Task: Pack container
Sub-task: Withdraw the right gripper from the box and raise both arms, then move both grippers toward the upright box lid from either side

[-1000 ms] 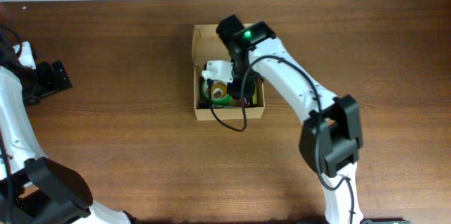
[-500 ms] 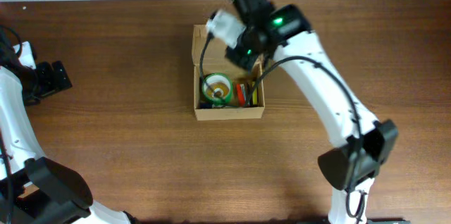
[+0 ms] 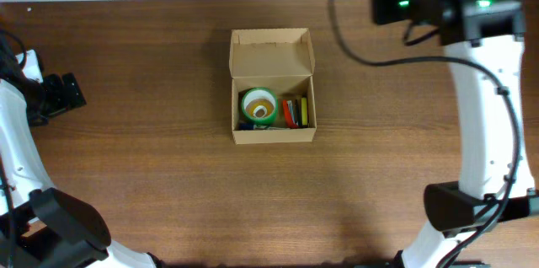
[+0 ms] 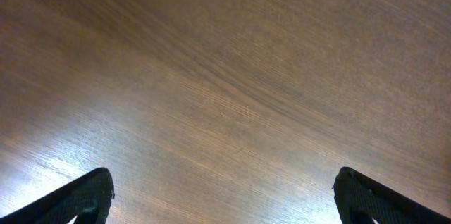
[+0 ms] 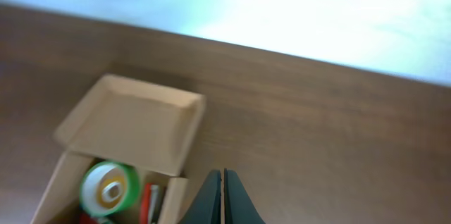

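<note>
The left gripper (image 4: 225, 203) stayed at the left edge of the table (image 3: 152, 175) as before, fully spread and empty, pointing down at bare wood. The one container (image 3: 274, 136) sat in the middle, a little to the far side, lid flap (image 3: 271, 53) open. It held one green tape roll (image 3: 258, 105) and thin red and yellow sticks (image 3: 292, 112), too small to count. The right gripper (image 5: 223, 196), inside the box a second earlier, had risen to the far right, pressed together on nothing.
</note>
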Controlling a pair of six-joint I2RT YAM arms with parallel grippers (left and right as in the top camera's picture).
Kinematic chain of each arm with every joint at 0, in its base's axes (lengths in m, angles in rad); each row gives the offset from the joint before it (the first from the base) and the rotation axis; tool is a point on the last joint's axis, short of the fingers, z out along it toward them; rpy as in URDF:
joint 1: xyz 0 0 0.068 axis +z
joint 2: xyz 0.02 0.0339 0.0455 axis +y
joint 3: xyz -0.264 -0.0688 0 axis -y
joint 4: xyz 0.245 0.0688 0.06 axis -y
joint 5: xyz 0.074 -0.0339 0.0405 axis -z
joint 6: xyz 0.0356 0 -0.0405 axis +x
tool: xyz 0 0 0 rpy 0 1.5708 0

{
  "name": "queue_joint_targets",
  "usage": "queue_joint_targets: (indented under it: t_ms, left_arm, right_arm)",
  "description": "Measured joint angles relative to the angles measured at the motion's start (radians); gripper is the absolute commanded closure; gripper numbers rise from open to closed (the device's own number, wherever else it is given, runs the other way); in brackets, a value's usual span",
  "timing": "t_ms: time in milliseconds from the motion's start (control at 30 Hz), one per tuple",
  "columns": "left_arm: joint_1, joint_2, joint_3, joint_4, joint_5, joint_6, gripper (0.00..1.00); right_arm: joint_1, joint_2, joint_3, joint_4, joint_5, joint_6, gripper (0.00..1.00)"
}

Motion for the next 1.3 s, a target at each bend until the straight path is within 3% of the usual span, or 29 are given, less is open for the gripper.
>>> queue_joint_targets:
  t_ms: [133, 267, 300, 333, 367, 500, 667, 733, 1000, 1100, 1300]
  left_arm:
    - [0.000, 0.000, 0.000, 0.074, 0.016, -0.002, 0.00]
    - [0.000, 0.000, 0.000, 0.147, 0.145, -0.012, 0.04]
    - [0.000, 0.000, 0.000, 0.158, 0.198, -0.013, 0.25]
    - [0.000, 0.000, 0.000, 0.169, 0.249, -0.014, 0.39]
    - [0.000, 0.000, -0.001, 0.188, 0.309, -0.021, 0.46]
    - [-0.023, 0.000, -0.001, 0.273, 0.487, -0.031, 0.48]
    - [-0.123, 0.021, -0.001, 0.386, 0.588, -0.150, 0.81]
    - [-0.171, 0.051, -0.001, 0.437, 0.621, -0.199, 0.90]
    - [-0.293, 0.302, 0.000, 0.799, 0.969, -0.407, 0.95]
    - [-0.306, 0.430, 0.000, 0.985, 1.110, -0.539, 0.97]
    - [-0.325, 0.613, -0.003, 1.071, 1.220, -0.698, 0.98]
  right_arm:
    - [-0.108, -0.001, 0.000, -0.034, 0.000, 0.062, 0.96]
    - [-0.195, -0.001, 0.000, -0.068, -0.011, 0.095, 0.96]
    - [-0.215, 0.000, 0.000, -0.080, -0.016, 0.101, 0.96]
    - [-0.230, 0.001, 0.000, -0.087, -0.020, 0.105, 0.96]
    - [-0.246, 0.005, 0.000, -0.092, -0.027, 0.108, 0.96]
    - [-0.282, 0.044, 0.000, -0.087, -0.063, 0.118, 0.96]
    - [-0.289, 0.170, 0.000, -0.055, -0.127, 0.120, 0.96]
    - [-0.289, 0.235, 0.000, -0.049, -0.163, 0.120, 0.96]
    - [-0.289, 0.490, -0.001, -0.041, -0.383, 0.121, 0.96]
    - [-0.285, 0.543, -0.001, -0.035, -0.457, 0.121, 0.96]
    - [-0.257, 0.598, -0.001, -0.033, -0.535, 0.121, 0.96]
